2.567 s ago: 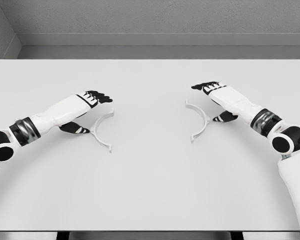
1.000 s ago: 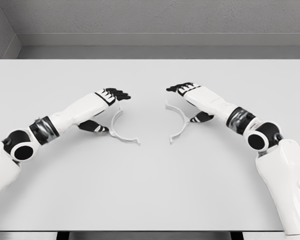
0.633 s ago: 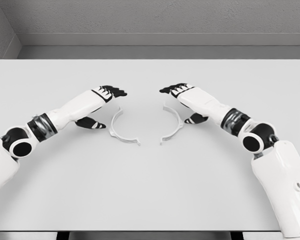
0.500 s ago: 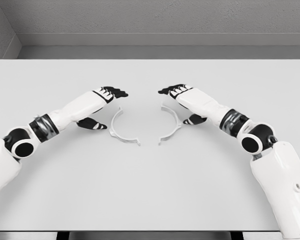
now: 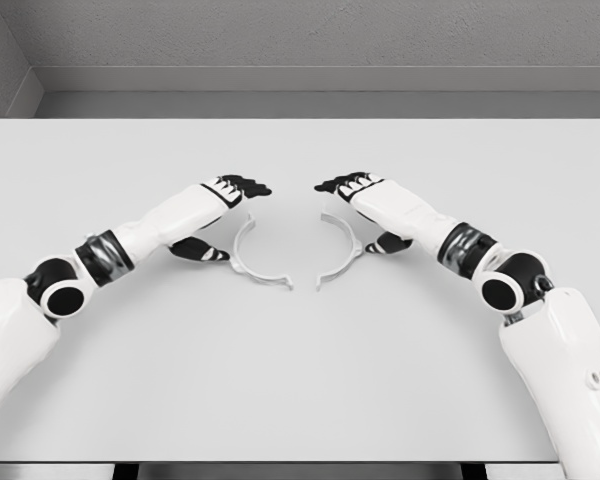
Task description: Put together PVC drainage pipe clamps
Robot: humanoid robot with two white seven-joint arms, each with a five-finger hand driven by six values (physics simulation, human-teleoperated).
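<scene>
Grey textured wall behind, dark floor strip below it; white table (image 5: 300,380) fills most of the view, its front edge visible just above the bottom of the frame. 2 white half-ring clamp pieces lie near table centre, open sides facing each other. Left clamp half (image 5: 252,262) curves from beneath the fingers down to a flanged end pointing right; right clamp half (image 5: 342,250) mirrors it. Lower ends sit close together but apart; upper ends are visible just below the fingers. Left hand (image 5: 223,205) spans its piece, black fingers (image 5: 246,185) extended over the top, thumb (image 5: 200,250) low against the outer side of the arc. Right hand (image 5: 365,205) matches, fingers (image 5: 340,184) reaching left, thumb at the outer curve. Both appear to pinch their pieces, though actual contact is hard to make out. White pieces stand out against the white table by their shading; lower end flanges visible, but flange detail unreadable. Both upper arms run off the frame.
</scene>
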